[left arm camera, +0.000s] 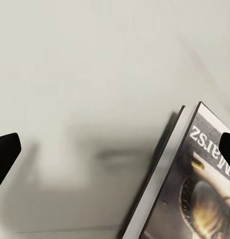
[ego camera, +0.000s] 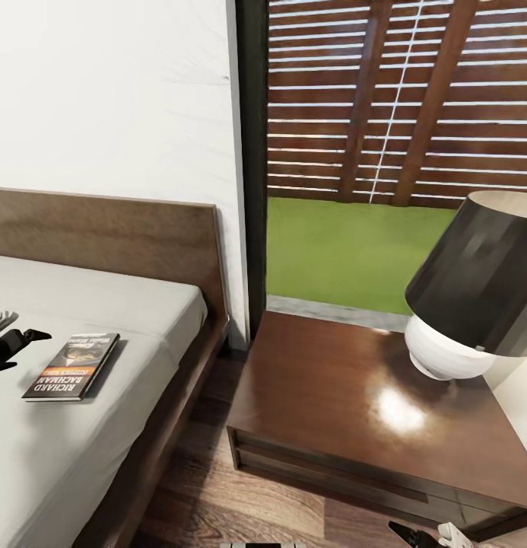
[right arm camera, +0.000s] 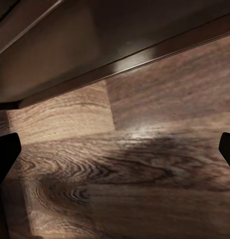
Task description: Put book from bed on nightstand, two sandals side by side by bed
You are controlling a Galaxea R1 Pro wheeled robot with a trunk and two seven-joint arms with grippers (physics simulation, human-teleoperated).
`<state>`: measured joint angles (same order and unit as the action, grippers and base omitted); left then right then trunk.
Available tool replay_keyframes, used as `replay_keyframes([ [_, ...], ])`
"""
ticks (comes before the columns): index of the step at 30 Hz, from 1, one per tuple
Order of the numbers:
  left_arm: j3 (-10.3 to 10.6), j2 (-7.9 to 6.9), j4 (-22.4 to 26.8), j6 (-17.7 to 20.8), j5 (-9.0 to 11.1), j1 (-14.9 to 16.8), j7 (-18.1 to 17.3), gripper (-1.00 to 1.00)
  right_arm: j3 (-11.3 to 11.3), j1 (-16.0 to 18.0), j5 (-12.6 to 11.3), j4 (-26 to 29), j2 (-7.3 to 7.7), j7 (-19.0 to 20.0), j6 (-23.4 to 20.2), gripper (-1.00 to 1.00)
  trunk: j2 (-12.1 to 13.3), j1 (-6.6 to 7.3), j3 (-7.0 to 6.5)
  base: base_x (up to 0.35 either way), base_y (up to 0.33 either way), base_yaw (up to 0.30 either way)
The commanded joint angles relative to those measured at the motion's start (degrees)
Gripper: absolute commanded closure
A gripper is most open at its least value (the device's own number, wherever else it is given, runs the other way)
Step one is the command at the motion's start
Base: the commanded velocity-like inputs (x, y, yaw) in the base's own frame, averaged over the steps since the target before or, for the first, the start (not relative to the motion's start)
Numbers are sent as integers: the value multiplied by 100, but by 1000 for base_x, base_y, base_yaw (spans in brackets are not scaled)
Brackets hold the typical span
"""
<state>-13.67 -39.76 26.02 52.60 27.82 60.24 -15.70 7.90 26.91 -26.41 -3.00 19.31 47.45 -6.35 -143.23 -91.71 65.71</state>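
Both claws spread, left claw (ego camera: 12, 344) beside the book (ego camera: 71, 366); lamp (ego camera: 476, 289) crowds nightstand (ego camera: 331, 403).

1. Right gripper (right arm camera: 115, 149) jaws spread wide; dark fingertips (right arm camera: 5, 154) sit at both frame edges.
2. Between and beyond the jaws: wood-grain plank floor (right arm camera: 120, 189), nothing held.
3. Farther ahead of the jaws: dark glossy base of the nightstand (right arm camera: 70, 45), meeting the floor.
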Motion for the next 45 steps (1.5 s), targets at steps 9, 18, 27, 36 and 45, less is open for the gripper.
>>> replay_keyframes([
  [9, -39, -5, 0, 31, -48, 5, -38, -100, 45, 7, -27, -13, 3, 156, -63, -100, -2, 1, 5, 0, 0, 0],
  [18, -37, -1, 0, 31, -49, 5, -38, -100, -71, 7, -3, 5, 6, 1199, -81, -100, -2, 1, 5, 0, 0, 0],
  [27, -39, -5, 0, 37, -52, 5, -38, -100, -164, 7, 64, 354, 4, 2468, -90, -100, -2, 1, 5, 0, 0, 0],
  [36, -41, -5, 6, 42, -43, 5, -38, -100, -619, 7, 476, 1188, -63, 2900, -101, -100, -2, 1, 5, 0, 0, 0],
  [45, -38, -6, 8, 42, -40, 5, -36, -100, -858, 7, 645, 1859, -469, 3046, -116, -100, -2, 1, 5, 0, 0, 0],
])
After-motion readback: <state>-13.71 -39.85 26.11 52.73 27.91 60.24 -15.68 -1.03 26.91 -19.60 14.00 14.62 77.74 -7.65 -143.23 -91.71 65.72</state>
